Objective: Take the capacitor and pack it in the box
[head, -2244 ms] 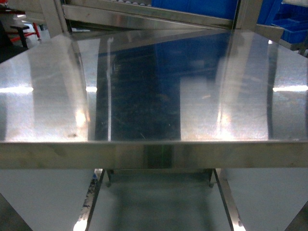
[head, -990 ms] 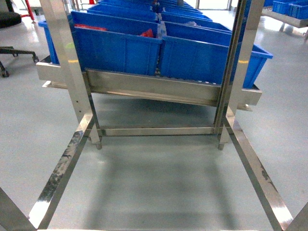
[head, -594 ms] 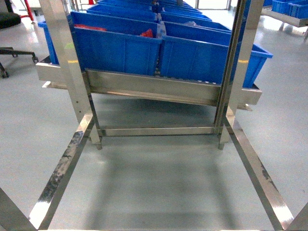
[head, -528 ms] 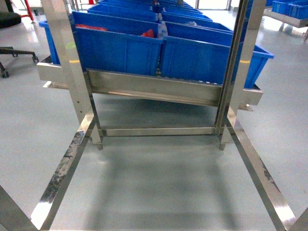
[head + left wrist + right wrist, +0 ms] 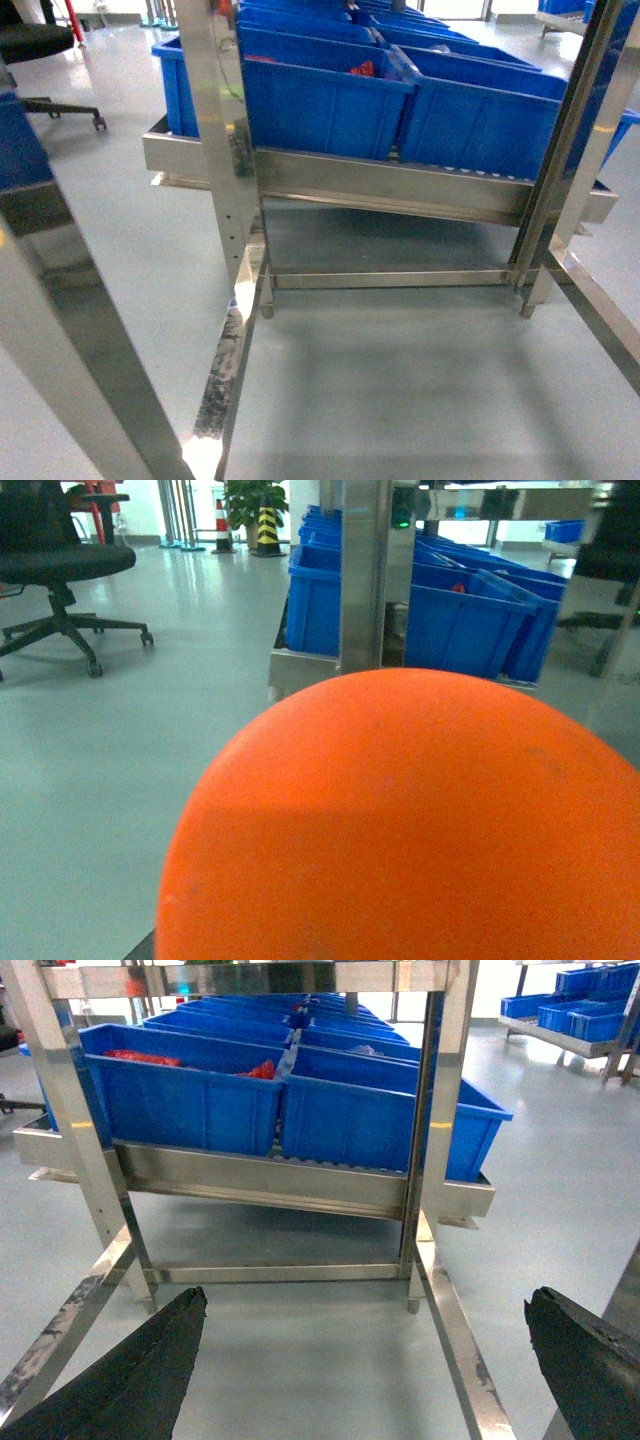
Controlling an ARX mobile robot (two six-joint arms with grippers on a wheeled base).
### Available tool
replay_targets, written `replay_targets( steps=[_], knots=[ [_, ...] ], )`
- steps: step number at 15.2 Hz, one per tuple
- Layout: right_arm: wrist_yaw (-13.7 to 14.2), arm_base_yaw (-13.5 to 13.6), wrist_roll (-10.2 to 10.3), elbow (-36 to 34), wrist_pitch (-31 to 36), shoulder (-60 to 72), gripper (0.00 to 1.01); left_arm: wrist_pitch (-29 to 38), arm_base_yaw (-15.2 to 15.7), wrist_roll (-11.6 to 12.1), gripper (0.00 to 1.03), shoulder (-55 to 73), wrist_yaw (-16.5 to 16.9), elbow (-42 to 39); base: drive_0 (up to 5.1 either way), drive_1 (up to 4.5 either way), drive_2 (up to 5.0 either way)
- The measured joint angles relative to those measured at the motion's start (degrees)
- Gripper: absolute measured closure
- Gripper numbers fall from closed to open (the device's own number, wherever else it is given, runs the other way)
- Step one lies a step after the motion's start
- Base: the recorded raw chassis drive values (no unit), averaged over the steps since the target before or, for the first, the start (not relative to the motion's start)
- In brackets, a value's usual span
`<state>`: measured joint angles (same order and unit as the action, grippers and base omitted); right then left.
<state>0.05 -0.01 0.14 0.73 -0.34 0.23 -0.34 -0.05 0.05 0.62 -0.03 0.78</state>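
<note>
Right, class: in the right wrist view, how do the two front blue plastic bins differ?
The left blue plastic bin holds red items; the right blue plastic bin shows none. The right bin's corner juts past its steel upright; the left bin's does too. Both are rectangular, side by side.

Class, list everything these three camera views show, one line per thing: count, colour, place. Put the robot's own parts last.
Bins: several, blue, in rows on the low rack shelf.
Rack: one, steel, posts and floor rails around the bins.
Red contents: some, inside the front bins.
Office chair: one, black, far left on the floor.
Potted plant: one, green, by the far wall.
Orange round object: one, filling the left wrist view; identity unclear.
Right hand: black fingers, spread wide apart.
</note>
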Motion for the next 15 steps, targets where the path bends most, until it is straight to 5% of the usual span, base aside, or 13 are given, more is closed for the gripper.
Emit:
replay_targets(
  steps=[15],
  knots=[
    [0.0, 0.0, 0.0, 0.0, -0.1, 0.0, 0.03, 0.0, 0.0, 0.0, 0.60, 0.0, 0.0, 0.0, -4.9, 2.38, 2.6]
  ],
)
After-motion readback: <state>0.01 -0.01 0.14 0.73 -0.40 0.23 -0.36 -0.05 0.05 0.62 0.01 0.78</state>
